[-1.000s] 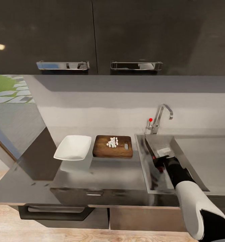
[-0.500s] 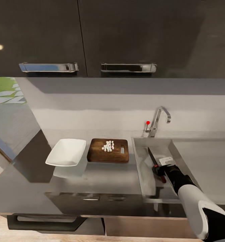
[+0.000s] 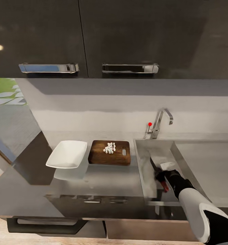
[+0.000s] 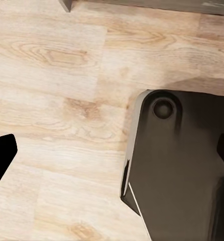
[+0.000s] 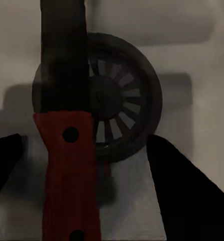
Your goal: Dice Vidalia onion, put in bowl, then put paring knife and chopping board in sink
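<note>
One view over the rectangular stainless steel sink (image 3: 142, 170). Inside the sink, flat across its round dark drain (image 5: 123, 100): slim paring knife (image 3: 154, 166) with reddish-brown handle and dark blade. Right gripper (image 3: 161, 176) lowered into the sink, jaws apart on either side of the handle, not clamped. Left of the sink on the glossy grey counter (image 3: 103, 177): dark brown wooden chopping board (image 3: 100, 156) carrying white diced onion (image 3: 109, 148); farther left, shallow white squarish bowl (image 3: 66, 153). Left gripper (image 4: 114, 153) over wooden floor, jaws apart.
</note>
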Tool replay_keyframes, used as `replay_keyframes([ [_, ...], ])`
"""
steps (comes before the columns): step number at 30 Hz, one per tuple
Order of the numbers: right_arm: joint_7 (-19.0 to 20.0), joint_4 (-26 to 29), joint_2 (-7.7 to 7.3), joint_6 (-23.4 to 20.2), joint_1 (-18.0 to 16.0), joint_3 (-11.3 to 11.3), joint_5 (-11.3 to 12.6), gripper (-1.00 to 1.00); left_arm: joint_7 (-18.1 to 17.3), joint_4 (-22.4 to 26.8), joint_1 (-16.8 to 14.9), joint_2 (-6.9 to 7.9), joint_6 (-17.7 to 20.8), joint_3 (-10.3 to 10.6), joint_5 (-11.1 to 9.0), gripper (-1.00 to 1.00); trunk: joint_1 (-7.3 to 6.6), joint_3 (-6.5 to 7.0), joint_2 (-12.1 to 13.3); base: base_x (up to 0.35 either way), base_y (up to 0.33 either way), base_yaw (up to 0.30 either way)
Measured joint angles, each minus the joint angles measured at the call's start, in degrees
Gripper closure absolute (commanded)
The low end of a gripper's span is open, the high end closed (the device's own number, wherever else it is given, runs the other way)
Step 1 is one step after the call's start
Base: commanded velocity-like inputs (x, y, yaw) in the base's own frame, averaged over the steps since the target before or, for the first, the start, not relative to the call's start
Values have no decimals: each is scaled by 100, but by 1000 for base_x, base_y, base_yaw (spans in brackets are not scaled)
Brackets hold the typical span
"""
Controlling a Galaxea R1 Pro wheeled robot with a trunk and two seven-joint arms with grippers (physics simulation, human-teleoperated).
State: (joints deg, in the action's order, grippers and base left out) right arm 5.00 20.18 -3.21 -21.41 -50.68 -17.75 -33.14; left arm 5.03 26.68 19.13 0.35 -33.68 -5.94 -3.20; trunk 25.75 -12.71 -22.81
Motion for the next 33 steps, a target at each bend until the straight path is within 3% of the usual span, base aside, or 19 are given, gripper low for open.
replay_keyframes([
  [11, 171, 278, -20, 2, -1, -30, -1, -100, 0, -5, 0, -2, 0, 0, -1, -100, 0, 0, -1, 0, 0, 0],
  [13, 631, 869, -25, -66, -2, -29, -5, -100, 0, -1, 1, -2, 0, 0, -1, -100, 0, 1, -1, 0, 0, 0],
  [14, 978, 1329, -17, -218, -2, -26, -8, -100, 0, 1, 1, -2, 0, 0, 0, -100, 0, 2, -1, 0, 0, 0],
  [20, 2189, 2964, -8, -1151, 0, -39, -28, -100, 0, 1, 1, -2, 0, 0, 0, -100, -1, 1, -1, 0, 0, 0],
  [26, 2421, 3827, 17, -1227, 181, -30, -53, -100, 0, 2, -1, -2, 0, 0, 0, -100, -1, 0, -1, 0, 0, 0],
  [28, 2428, 4299, 107, -1226, 416, -28, -51, -100, 0, 3, 0, -2, 0, 0, 0, -100, -1, 0, -1, 0, 0, 0],
  [30, 2425, 5289, 409, -1228, 909, -20, -55, -100, -1, 3, 1, -2, 0, -1, 0, -100, -1, 0, -1, 0, 0, 0],
  [33, 2433, 6233, 699, -1237, 1410, -22, -74, -100, 0, 4, 1, 0, 0, -1, 0, -100, -1, 0, -1, 0, 0, 0],
])
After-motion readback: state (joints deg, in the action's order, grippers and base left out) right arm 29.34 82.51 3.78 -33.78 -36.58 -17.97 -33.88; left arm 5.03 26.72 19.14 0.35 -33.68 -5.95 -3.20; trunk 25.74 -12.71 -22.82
